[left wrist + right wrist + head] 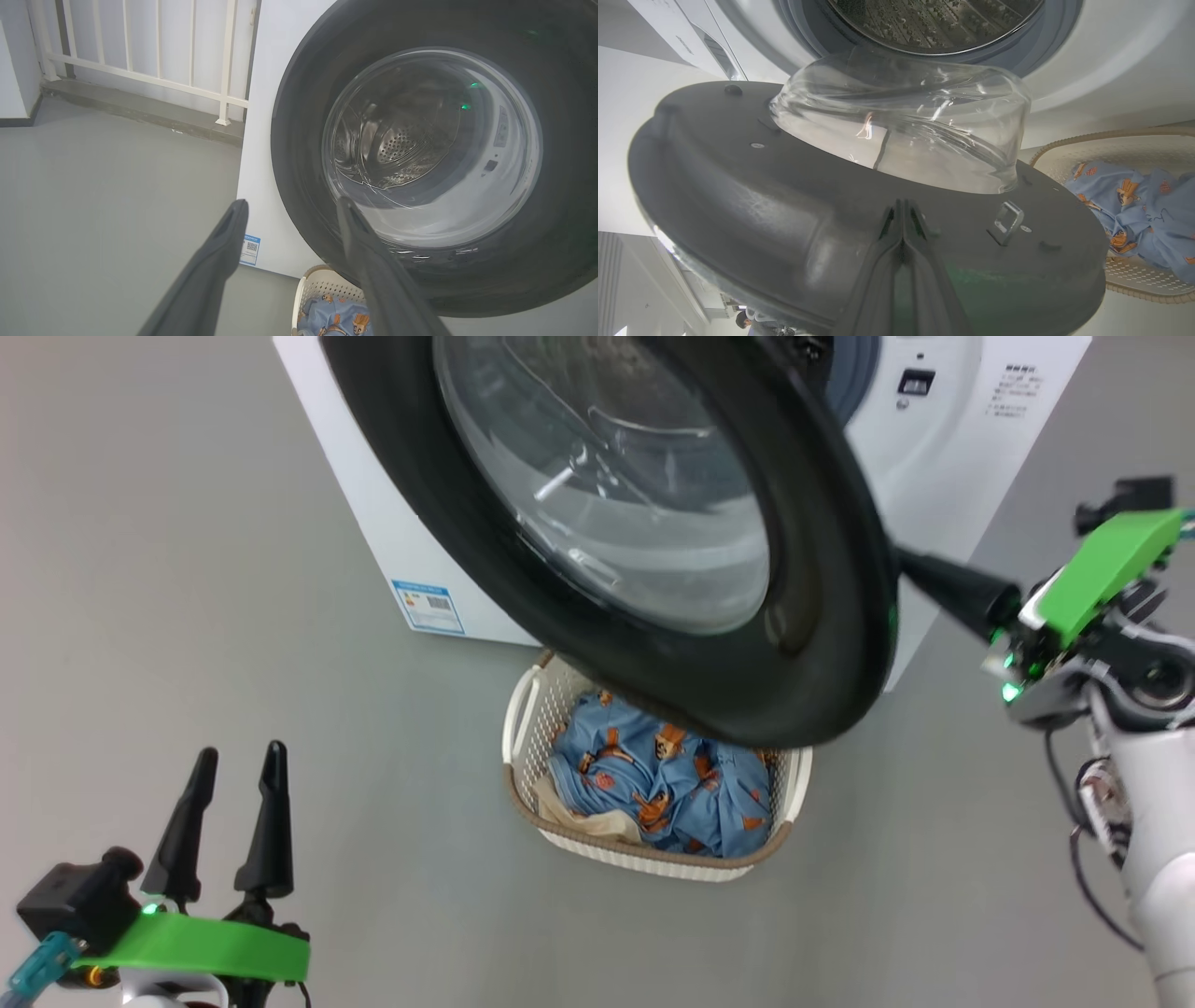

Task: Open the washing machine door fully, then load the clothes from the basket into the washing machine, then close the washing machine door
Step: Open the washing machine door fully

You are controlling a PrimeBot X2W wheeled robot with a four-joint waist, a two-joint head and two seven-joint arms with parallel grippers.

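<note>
The washing machine (934, 439) stands at the top of the head view. Its door (822, 644) is swung partly open, the black ring and glass bowl hanging over the basket (523, 709). The clothes (672, 784), blue with orange bears, lie in the basket with a cream piece at the front left. My right gripper (910, 563) is shut, its tips against the door's right edge. In the right wrist view the shut gripper (903, 205) presses on the door's grey inner face (738, 186) below the glass bowl (901, 130). My left gripper (241, 751) stands open at the lower left, holding nothing.
Grey floor lies all around the basket. A blue label (428, 607) sits low on the machine's side. A white railing (140, 46) on a low kerb runs behind the machine. The steel drum (934, 23) shows through the opening.
</note>
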